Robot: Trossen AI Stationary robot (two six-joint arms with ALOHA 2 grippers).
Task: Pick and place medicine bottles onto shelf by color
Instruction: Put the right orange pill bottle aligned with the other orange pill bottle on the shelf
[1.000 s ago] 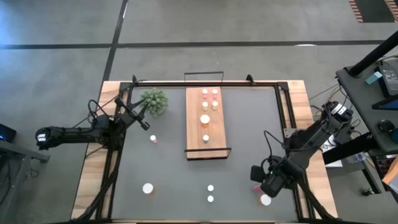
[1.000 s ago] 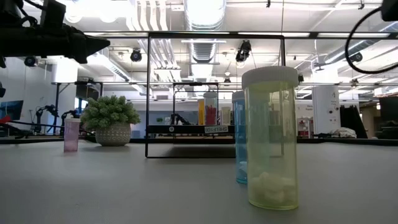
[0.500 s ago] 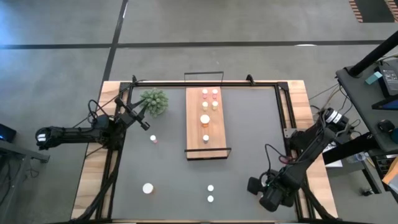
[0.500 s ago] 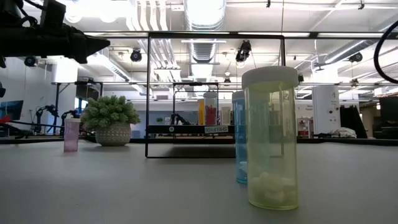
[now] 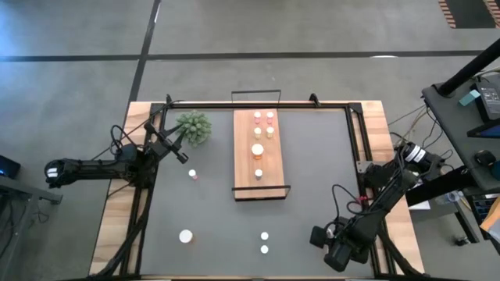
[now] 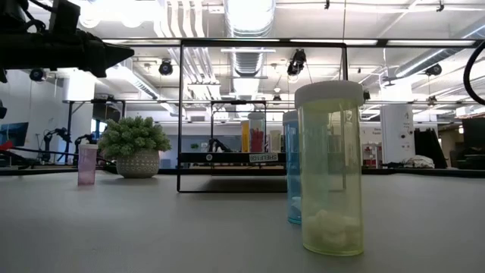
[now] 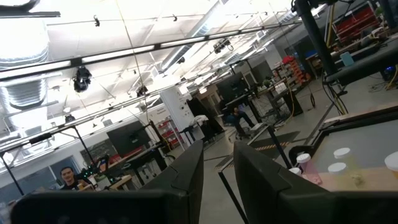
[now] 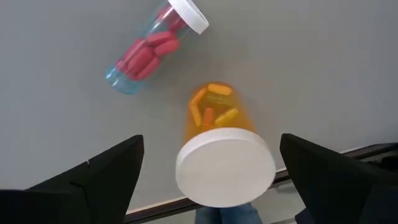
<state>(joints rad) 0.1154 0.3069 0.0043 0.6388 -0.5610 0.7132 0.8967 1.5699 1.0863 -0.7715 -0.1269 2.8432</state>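
Note:
The shelf lies at the table's far middle and carries several medicine bottles. More bottles stand loose on the table: a pink one, a wide white-capped one and two small ones. My right gripper is at the near right, pointing down, open. Its fingers stand on either side of an upright orange bottle without touching it. A clear blue bottle of red pills lies on its side beyond. My left gripper waits slightly open near the plant.
A green spiky plant in a pot stands at the far left of the table. A black wire frame runs along the table's edges. In the low view a yellow-green bottle and a blue one stand close to the camera.
My right gripper has moved toward the table's near edge and down. It now stands over the white-capped bottle at the near right, which showed beside it a second ago and is now hidden in the high view.

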